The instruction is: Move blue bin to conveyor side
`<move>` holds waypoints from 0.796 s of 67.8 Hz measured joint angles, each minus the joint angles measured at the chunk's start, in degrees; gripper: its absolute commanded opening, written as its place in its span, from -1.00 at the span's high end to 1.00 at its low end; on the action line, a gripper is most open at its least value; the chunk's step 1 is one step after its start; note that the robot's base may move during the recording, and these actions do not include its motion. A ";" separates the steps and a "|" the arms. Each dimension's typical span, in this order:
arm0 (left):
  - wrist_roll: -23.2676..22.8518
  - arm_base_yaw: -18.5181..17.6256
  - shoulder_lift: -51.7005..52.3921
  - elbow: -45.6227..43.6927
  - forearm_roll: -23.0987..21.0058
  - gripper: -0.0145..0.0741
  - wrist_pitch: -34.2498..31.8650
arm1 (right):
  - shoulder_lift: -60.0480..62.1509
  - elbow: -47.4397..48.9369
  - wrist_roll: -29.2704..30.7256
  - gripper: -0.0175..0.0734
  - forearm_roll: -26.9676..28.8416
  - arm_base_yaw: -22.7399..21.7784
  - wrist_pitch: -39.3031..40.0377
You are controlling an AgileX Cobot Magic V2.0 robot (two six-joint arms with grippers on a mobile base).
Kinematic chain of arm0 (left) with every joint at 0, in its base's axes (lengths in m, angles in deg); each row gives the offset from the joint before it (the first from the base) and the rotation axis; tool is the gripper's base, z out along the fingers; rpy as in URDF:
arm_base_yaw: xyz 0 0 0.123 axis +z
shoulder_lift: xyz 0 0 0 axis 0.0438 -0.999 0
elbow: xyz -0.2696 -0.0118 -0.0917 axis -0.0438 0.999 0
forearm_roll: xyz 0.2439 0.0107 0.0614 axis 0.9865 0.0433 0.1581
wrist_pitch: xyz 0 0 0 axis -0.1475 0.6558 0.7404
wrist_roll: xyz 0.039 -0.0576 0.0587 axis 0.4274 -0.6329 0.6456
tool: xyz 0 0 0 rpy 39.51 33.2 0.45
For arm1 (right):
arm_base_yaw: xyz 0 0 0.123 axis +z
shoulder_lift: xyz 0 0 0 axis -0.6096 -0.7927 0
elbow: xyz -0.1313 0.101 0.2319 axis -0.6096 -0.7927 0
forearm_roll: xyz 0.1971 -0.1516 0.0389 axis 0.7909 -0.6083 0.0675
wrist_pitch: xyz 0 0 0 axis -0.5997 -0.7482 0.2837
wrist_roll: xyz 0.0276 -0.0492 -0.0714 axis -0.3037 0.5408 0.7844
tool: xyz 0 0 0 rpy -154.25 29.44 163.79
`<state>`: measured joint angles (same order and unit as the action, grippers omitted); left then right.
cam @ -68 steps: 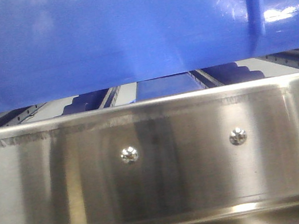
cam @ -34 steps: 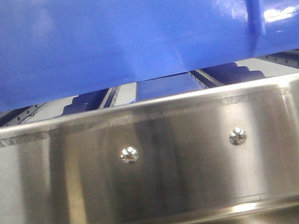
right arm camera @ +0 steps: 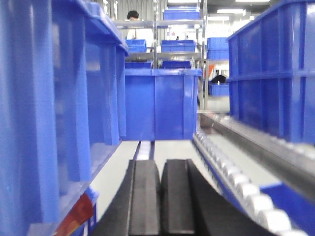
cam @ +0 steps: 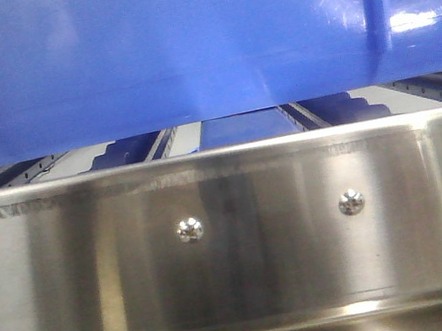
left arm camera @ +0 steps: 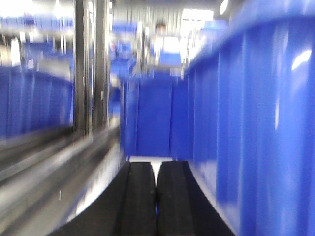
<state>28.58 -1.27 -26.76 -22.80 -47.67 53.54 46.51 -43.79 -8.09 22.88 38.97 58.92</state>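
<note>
The blue bin [cam: 182, 44] is seen just behind the steel rail [cam: 234, 240]. It is flanked by the left claw [left arm camera: 156, 196] and the right claw [right arm camera: 160, 201], each pinched narrow with nothing held. Contact with the bin's walls cannot be told. No dark belt is shown, so the move is judged barely begun, with the whole transfer left.

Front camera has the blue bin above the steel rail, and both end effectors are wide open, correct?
Not quite: both are shut. The left wrist view shows the left end effector closed together on nothing, and the right wrist view shows the same for the right end effector. The blue bin is indeed above the steel rail.
</note>
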 measured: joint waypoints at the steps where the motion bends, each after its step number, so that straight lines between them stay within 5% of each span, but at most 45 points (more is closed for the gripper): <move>1: 0.00 0.00 0.00 -0.37 0.00 0.67 0.43 | 0.00 0.75 0.00 0.80 0.15 0.00 -0.85; 14: 0.00 0.00 -1.49 -14.72 2.45 0.15 14.24 | 0.16 16.44 0.00 0.63 1.22 0.00 -12.03; 19: 0.00 0.00 -5.02 -23.21 3.46 -0.16 21.01 | 0.16 23.40 0.00 0.18 1.30 0.00 -15.39; 30: 0.00 -1.19 -13.89 -36.81 3.69 -0.41 27.92 | -4.23 32.94 0.00 -0.66 1.36 0.00 -17.77; 54: 0.00 -7.33 -29.44 -51.37 3.38 -0.42 36.89 | -16.65 39.04 0.00 -0.62 1.50 0.00 -20.83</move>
<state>28.58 -8.60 -56.20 -74.17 -44.29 90.43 29.86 -4.75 -8.09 24.37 38.97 38.09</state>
